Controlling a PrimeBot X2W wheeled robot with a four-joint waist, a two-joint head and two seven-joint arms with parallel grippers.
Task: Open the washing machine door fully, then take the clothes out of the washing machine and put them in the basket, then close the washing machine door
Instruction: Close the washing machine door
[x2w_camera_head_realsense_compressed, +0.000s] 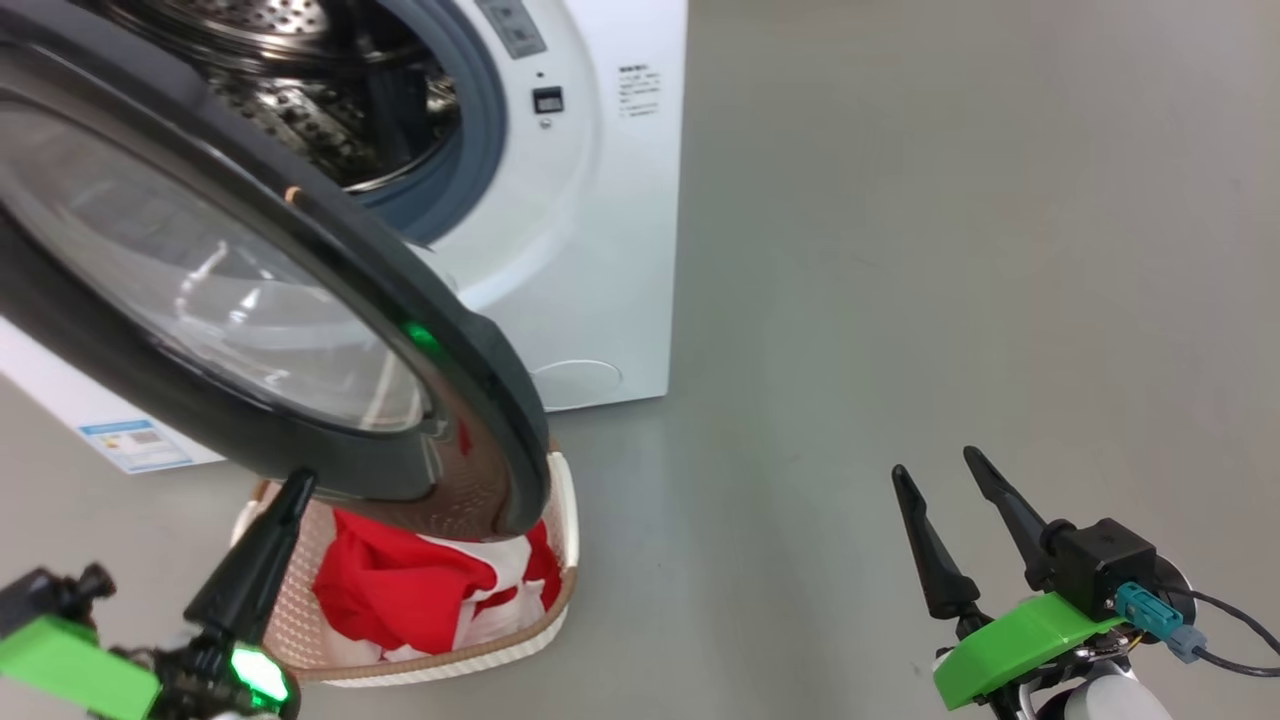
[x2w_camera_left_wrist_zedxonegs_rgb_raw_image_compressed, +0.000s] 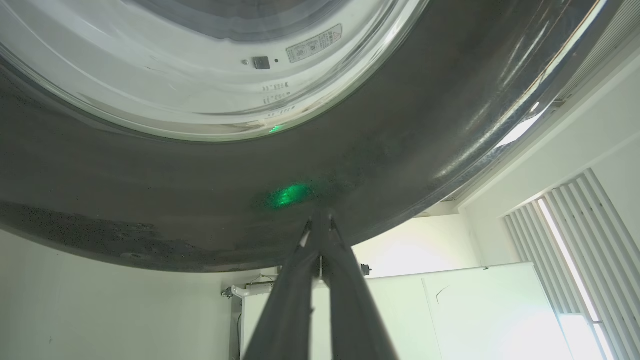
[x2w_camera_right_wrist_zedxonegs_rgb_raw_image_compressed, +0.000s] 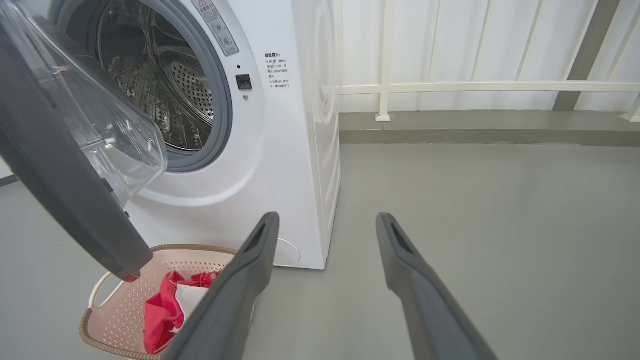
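The washing machine door (x2w_camera_head_realsense_compressed: 200, 280) stands partly open, its black rim hanging over the basket (x2w_camera_head_realsense_compressed: 565, 500). Red and white clothes (x2w_camera_head_realsense_compressed: 400, 590) lie inside that cream basket. Behind them is the white washing machine (x2w_camera_head_realsense_compressed: 600, 200), and no fabric shows in its steel drum (x2w_camera_head_realsense_compressed: 300, 80). My left gripper (x2w_camera_head_realsense_compressed: 297, 485) is shut with nothing in it, and its tips seem to touch the door's outer rim (x2w_camera_left_wrist_zedxonegs_rgb_raw_image_compressed: 200, 200); the left wrist view shows my left gripper (x2w_camera_left_wrist_zedxonegs_rgb_raw_image_compressed: 320, 222) from close by. My right gripper (x2w_camera_head_realsense_compressed: 935, 465) hangs open over bare floor. In the right wrist view, my right gripper (x2w_camera_right_wrist_zedxonegs_rgb_raw_image_compressed: 327, 220) faces the machine (x2w_camera_right_wrist_zedxonegs_rgb_raw_image_compressed: 295, 150), the door (x2w_camera_right_wrist_zedxonegs_rgb_raw_image_compressed: 55, 165), the basket (x2w_camera_right_wrist_zedxonegs_rgb_raw_image_compressed: 200, 247) and the clothes (x2w_camera_right_wrist_zedxonegs_rgb_raw_image_compressed: 160, 310).
Grey floor (x2w_camera_head_realsense_compressed: 950, 250) stretches to the right of the machine. A white railing (x2w_camera_right_wrist_zedxonegs_rgb_raw_image_compressed: 475, 87) runs along the far wall. Low on the machine's front are a round white flap (x2w_camera_head_realsense_compressed: 575, 380) and a blue label (x2w_camera_head_realsense_compressed: 135, 445).
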